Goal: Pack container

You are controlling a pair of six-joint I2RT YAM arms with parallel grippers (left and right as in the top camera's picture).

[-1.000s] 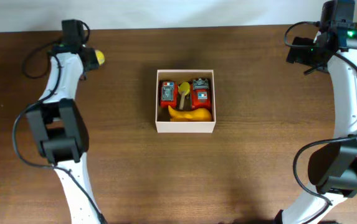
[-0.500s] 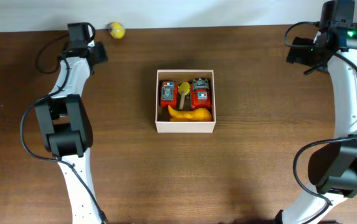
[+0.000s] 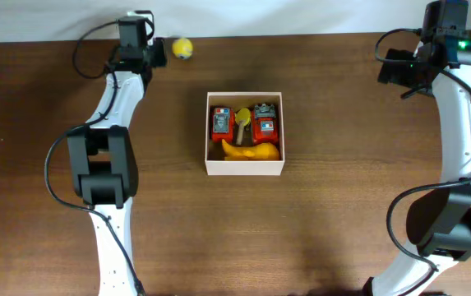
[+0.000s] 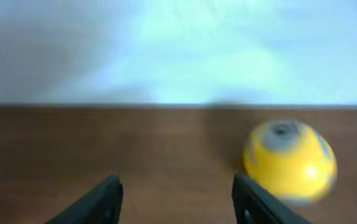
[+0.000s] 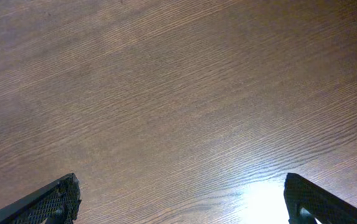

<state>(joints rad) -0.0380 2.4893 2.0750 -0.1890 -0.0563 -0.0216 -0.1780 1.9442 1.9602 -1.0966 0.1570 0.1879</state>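
Note:
The container (image 3: 244,168) is a square white-walled box at the table's middle. It holds two red toys (image 3: 221,123), a yellow spoon-shaped piece (image 3: 242,117) and a yellow curved toy (image 3: 250,151). A yellow ball (image 3: 183,48) with a grey patch lies loose by the table's back edge. My left gripper (image 3: 158,53) stands open just left of it, apart from it. In the left wrist view the ball (image 4: 289,161) sits beyond and right of the right fingertip (image 4: 243,190), and nothing lies between the jaws of the gripper (image 4: 175,185). My right gripper (image 3: 393,69) hangs open at the back right, over bare wood (image 5: 180,186).
The table's back edge (image 4: 178,106) runs right behind the ball, with a white wall beyond it. The left arm (image 3: 108,123) arches over the table's left side and the right arm (image 3: 465,123) over its right side.
The ball has rolled rightwards along the back edge, away from the left gripper. The left gripper has followed it to the right. The right arm has not moved.

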